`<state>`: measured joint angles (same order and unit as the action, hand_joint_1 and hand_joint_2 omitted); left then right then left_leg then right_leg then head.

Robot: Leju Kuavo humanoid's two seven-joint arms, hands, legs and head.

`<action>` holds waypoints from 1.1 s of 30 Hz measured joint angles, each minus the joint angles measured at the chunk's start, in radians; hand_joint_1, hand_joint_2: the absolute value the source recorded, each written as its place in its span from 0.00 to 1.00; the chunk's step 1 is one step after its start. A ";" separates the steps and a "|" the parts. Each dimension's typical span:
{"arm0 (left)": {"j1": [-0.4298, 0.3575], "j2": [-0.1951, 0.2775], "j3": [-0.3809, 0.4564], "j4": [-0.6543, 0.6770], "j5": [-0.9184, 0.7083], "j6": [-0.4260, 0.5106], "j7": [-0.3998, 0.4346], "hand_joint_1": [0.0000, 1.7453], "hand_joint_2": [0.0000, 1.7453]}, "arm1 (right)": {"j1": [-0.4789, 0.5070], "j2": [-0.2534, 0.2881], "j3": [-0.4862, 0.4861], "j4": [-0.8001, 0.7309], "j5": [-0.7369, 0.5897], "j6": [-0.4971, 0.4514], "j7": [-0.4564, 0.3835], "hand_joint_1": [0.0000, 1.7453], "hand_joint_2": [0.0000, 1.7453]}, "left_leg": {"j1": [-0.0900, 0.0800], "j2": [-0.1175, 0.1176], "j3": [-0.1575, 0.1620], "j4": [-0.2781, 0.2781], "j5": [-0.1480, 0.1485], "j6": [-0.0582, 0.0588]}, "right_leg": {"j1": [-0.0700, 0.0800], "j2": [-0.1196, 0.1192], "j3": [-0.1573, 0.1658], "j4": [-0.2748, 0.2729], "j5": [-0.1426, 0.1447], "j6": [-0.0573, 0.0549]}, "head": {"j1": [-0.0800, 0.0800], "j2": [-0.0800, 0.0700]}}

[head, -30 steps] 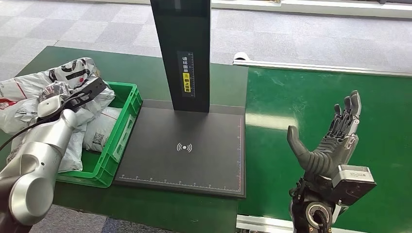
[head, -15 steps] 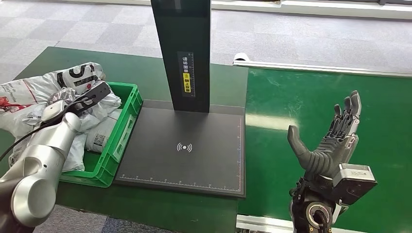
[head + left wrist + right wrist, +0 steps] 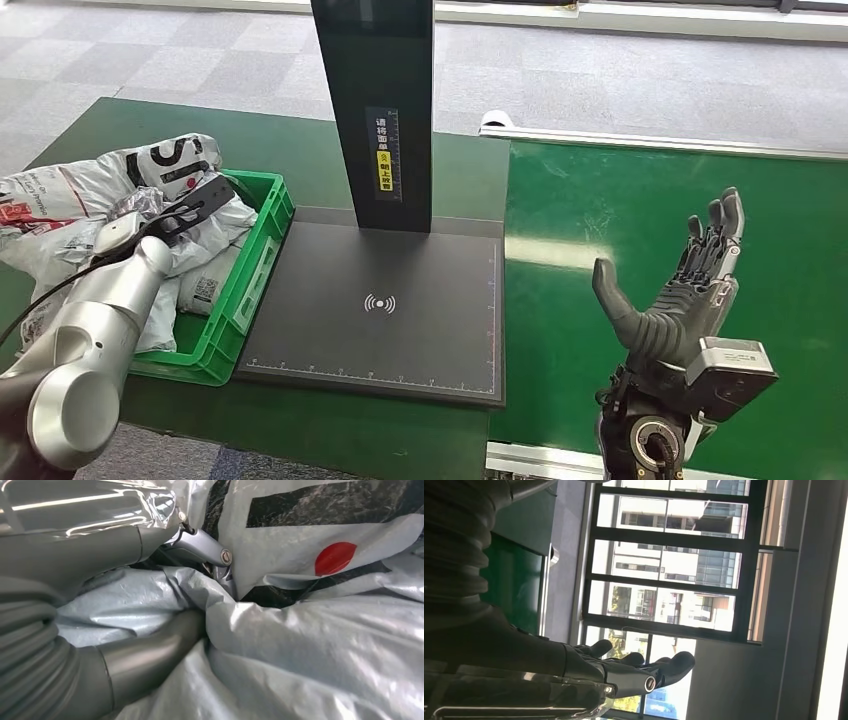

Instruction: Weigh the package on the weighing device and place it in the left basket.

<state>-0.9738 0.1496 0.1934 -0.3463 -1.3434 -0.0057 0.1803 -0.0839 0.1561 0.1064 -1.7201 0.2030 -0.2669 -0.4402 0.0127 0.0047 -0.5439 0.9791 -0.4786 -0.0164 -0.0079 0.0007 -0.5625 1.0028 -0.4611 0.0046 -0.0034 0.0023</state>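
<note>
Grey tiled floor behind a green table (image 3: 300, 150), with a green conveyor belt (image 3: 640, 230) adjoining it. Landmark: the black weighing device (image 3: 380, 310), a flat plate with a dark upright column (image 3: 375, 100) at its far edge. Plate bare.

Green basket (image 3: 262, 250) sits touching the scale's left edge, heaped with grey-white packages. The package (image 3: 165, 160) with black lettering lies on top of the heap at the basket's far-left side, spilling over the rim.

Left hand (image 3: 185, 205) is over the basket, left of the scale; wrist view shows thumb and fingers (image 3: 200, 550) pressed into crumpled grey plastic (image 3: 320, 645), gripping the package.

Right hand (image 3: 680, 290) hangs right of the scale above the belt, palm upright, fingers spread, holding nothing.
</note>
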 joint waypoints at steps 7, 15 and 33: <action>0.020 -0.008 0.075 -0.028 0.192 0.171 -0.158 0.00 1.00 | 0.013 -0.002 -0.001 0.000 0.000 -0.031 0.000 0.00 1.00 | 0.000 0.000 -0.001 0.000 0.001 0.000 | 0.000 0.000 0.000 0.000 0.000 0.000 | 0.000 0.000; 0.079 -0.012 0.089 -0.152 0.306 0.295 -0.232 0.00 0.00 | 0.026 -0.001 -0.003 -0.001 0.014 -0.047 0.000 0.00 1.00 | 0.000 0.000 -0.003 0.000 0.000 0.000 | 0.000 0.000 -0.003 0.000 0.000 0.000 | 0.000 0.000; 0.418 -0.063 -0.083 -0.745 0.594 0.114 -0.270 0.00 0.25 | 0.068 0.008 -0.029 -0.020 0.039 -0.021 -0.013 0.00 1.00 | 0.000 0.000 -0.009 0.000 0.000 0.000 | 0.000 0.000 -0.009 0.000 0.000 0.000 | 0.000 0.000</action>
<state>-0.5560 0.0865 0.1104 -1.0909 -0.7492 0.1078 -0.0895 -0.0160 0.1641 0.0774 -1.7403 0.2424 -0.2878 -0.4531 0.0124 0.0050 -0.5526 0.9795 -0.4788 -0.0167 -0.0081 0.0006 -0.5715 1.0030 -0.4612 0.0047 -0.0032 0.0023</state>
